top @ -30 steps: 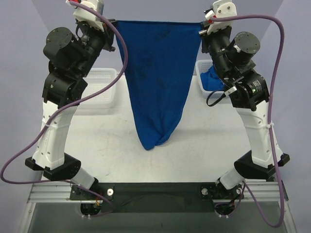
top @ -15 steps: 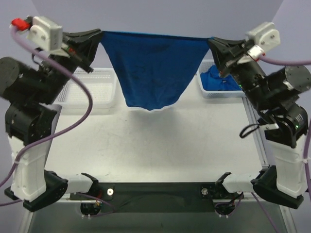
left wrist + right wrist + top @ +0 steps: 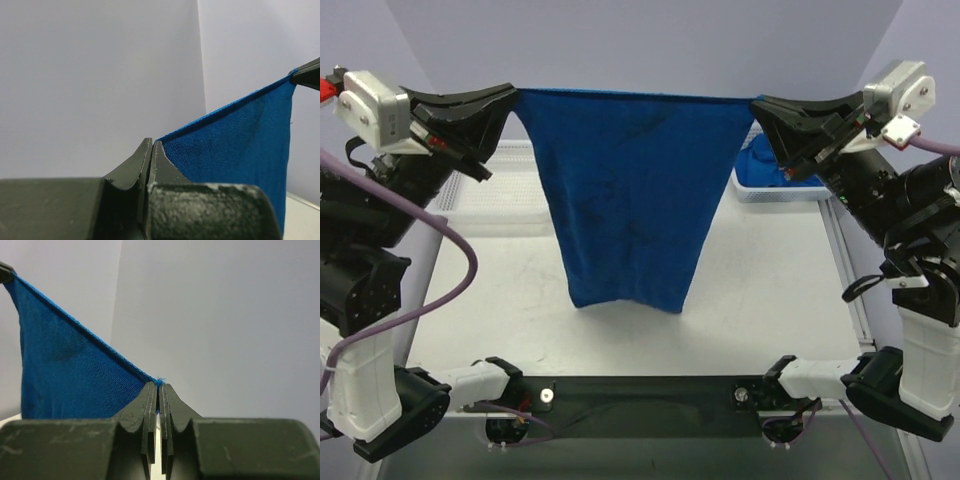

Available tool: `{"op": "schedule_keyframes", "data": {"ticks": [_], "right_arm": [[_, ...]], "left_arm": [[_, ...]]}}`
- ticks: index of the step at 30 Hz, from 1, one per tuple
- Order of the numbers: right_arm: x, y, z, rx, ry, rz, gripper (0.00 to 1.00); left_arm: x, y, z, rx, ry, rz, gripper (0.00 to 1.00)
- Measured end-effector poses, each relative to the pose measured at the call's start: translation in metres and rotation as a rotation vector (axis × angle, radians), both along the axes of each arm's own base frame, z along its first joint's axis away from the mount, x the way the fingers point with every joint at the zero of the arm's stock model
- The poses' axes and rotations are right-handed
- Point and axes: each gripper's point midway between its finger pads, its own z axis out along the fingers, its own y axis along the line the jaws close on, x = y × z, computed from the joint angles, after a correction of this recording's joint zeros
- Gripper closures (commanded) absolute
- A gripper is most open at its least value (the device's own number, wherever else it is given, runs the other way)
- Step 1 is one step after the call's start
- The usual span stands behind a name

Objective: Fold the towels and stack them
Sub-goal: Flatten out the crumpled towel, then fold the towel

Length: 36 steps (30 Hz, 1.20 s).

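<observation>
Over the table (image 3: 780, 290), mid-frame, I've got the towel (image 3: 630, 190) hanging flat from its top edge, I guess so it drapes square for folding. My left gripper (image 3: 510, 95) upper left and right gripper (image 3: 760, 102) upper right each pinch a corner tight.

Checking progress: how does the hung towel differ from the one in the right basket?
The hung towel is spread out, pinched at its top corners by the left claw and right claw; the basket towel lies crumpled. The hung towel is held aloft; the basket towel sits in the basket. Both are blue.
</observation>
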Motion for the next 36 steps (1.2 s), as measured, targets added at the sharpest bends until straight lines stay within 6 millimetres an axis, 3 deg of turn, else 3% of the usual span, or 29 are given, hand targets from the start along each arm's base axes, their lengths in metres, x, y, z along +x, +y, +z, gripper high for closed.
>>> {"op": "schedule_keyframes", "data": {"ticks": [5,8,11,14,17,23,26,30,33,36], "right_arm": [[0.034,0.001,0.007,0.006,0.011,-0.113,1.00],[0.071,0.001,0.003,-0.005,0.031,-0.224,1.00],[0.120,-0.004,-0.018,-0.039,0.088,-0.345,1.00],[0.167,-0.011,-0.050,-0.066,0.163,-0.424,1.00],[0.216,-0.015,-0.100,-0.099,0.273,-0.466,1.00],[0.286,-0.011,-0.190,-0.155,0.447,-0.489,1.00],[0.312,-0.008,-0.221,-0.176,0.487,-0.497,1.00],[0.338,-0.004,-0.253,-0.197,0.522,-0.507,1.00],[0.347,-0.004,-0.267,-0.207,0.538,-0.513,1.00],[0.346,-0.005,-0.263,-0.201,0.530,-0.512,1.00]], "left_arm": [[0.043,-0.002,-0.007,-0.017,0.062,0.098,1.00],[0.083,-0.005,-0.018,-0.024,0.117,0.187,1.00],[0.129,-0.010,-0.038,-0.015,0.177,0.271,1.00],[0.180,-0.018,-0.075,0.014,0.257,0.329,1.00],[0.229,-0.023,-0.124,0.043,0.357,0.365,1.00],[0.310,-0.025,-0.223,0.088,0.545,0.427,1.00],[0.337,-0.024,-0.259,0.105,0.603,0.453,1.00],[0.362,-0.023,-0.290,0.114,0.652,0.471,1.00],[0.371,-0.023,-0.301,0.119,0.672,0.476,1.00],[0.370,-0.023,-0.296,0.119,0.673,0.475,1.00]]}}
